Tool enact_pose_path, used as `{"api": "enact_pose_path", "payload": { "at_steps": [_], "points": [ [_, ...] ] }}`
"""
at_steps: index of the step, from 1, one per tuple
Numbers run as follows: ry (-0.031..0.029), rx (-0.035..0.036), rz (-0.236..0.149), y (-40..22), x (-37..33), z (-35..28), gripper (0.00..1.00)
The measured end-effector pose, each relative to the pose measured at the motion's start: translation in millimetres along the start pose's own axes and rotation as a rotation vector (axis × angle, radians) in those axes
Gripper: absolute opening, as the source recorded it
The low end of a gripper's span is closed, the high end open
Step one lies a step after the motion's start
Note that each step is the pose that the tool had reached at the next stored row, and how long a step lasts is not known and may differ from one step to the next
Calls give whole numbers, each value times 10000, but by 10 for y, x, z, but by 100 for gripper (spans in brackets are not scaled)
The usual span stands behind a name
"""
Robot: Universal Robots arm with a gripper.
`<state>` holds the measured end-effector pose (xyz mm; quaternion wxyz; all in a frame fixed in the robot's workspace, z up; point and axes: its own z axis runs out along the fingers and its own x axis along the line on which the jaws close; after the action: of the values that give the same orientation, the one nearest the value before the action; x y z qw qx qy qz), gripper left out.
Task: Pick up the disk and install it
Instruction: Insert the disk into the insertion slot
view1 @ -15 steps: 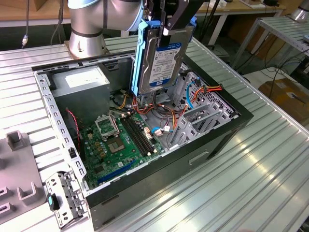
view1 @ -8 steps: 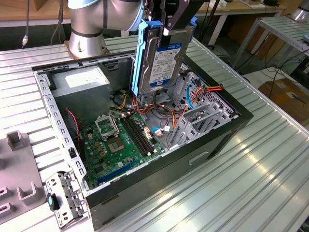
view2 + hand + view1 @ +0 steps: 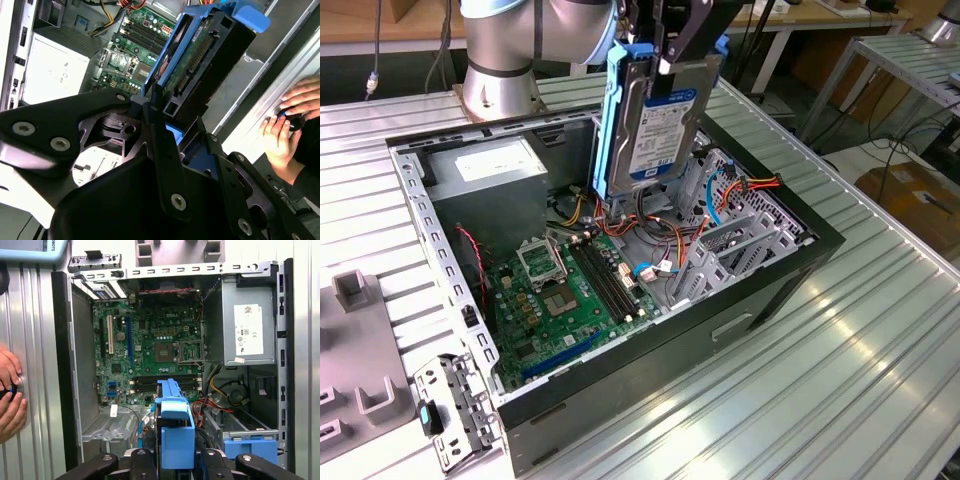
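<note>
The disk [image 3: 655,125] hangs upright above the open computer case [image 3: 820,240], its silver face and blue-and-white label turned to the exterior view. Blue plastic rails [image 3: 612,120] frame its sides. My gripper [image 3: 666,62] is shut on the disk's upper end, black fingers [image 3: 692,30] clamped on either side. In the second wrist view the disk [image 3: 200,65] shows edge-on past the fingers [image 3: 157,125], circuit-board side visible. In the first wrist view its blue rail [image 3: 175,425] sits between the gripper parts, over the case's drive area beside the motherboard [image 3: 150,350].
Inside the case lie a grey power-supply box [image 3: 247,330], bundled cables [image 3: 660,225] and a metal drive cage [image 3: 740,240] with a blue latch piece [image 3: 250,447]. A person's hands [image 3: 10,395] rest on the ribbed metal table beside the case. The robot base [image 3: 500,60] stands behind it.
</note>
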<state>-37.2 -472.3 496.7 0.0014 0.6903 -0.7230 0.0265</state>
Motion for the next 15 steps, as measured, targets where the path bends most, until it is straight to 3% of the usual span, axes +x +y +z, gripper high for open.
{"api": "enact_pose_path", "payload": {
  "at_steps": [1,2,3,7,10,13,15],
  "points": [
    [0,0,-1,-2,35,2,37],
    [8,0,0,-7,167,8,37],
    [12,0,-1,-9,198,9,37],
    [27,-3,-1,-19,293,16,37],
    [50,-8,-2,-59,336,21,37],
    [64,-8,-3,-182,365,32,37],
    [69,-7,-4,-231,380,36,37]
  ]
}}
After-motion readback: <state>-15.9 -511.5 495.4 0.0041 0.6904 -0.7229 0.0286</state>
